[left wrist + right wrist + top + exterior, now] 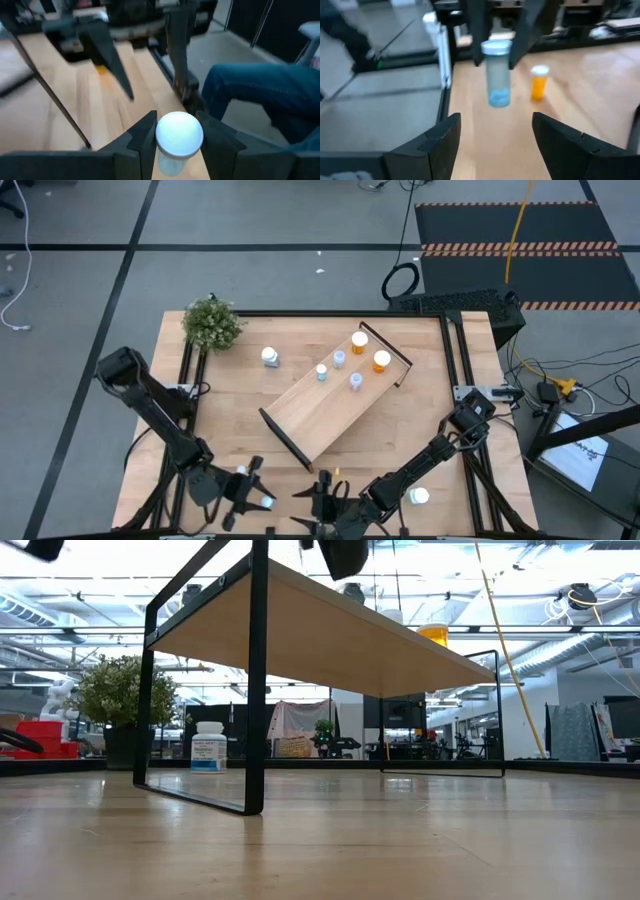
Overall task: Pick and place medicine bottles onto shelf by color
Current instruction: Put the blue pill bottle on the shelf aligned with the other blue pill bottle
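While left hand (pixel 175 142) grips it — pale-blue bottle (pixel 497 75), white cap | right hand (pixel 495 137) wide

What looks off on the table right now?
Only the shelf: it sits diagonally, not square to the table edges. Bottles on it stand upright; nothing spilled. Left gripper holds a pale blue bottle upright.

shelf (pixel 335 405) slants across table centre | plant (pixel 212 323) blocks far-left corner | near-left tabletop (pixel 215 430) holds an orange bottle
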{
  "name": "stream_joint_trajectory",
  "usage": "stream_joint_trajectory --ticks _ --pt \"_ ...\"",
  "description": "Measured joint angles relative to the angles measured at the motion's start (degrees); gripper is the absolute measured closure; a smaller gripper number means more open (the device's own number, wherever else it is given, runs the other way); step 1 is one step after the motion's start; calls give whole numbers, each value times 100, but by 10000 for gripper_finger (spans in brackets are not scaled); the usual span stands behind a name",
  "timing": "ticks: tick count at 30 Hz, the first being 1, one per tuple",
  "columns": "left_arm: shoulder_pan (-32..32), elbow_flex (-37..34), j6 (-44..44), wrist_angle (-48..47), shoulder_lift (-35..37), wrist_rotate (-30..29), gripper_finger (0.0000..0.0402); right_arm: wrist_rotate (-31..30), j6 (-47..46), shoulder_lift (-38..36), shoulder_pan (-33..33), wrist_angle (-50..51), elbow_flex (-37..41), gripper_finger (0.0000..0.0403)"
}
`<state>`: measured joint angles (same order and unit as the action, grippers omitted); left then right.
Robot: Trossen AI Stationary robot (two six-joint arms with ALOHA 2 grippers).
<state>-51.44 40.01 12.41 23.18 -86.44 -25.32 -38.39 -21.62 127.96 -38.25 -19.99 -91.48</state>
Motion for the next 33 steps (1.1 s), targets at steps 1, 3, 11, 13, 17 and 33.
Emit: stream_joint_trajectory --ticks 1,3,11,13,17,33 --pt "21 0 -63 -12 99 -2 268 -82 14 0 25 -111 0 161" --pt "74 0 -187 -31 217 -4 268 -139 15 0 87 -289 -2 161" --pt "410 0 -383 -27 291 -5 268 -203 31 0 270 -538 -2 161" --pt "492 0 -384 6 291 -11 268 -200 130 0 296 -525 -2 161" --pt "598 1 -508 155 291 -9 268 -201 327 0 363 -547 -2 161" --pt "673 2 -518 319 289 4 268 -206 736 0 419 -549 -2 251"
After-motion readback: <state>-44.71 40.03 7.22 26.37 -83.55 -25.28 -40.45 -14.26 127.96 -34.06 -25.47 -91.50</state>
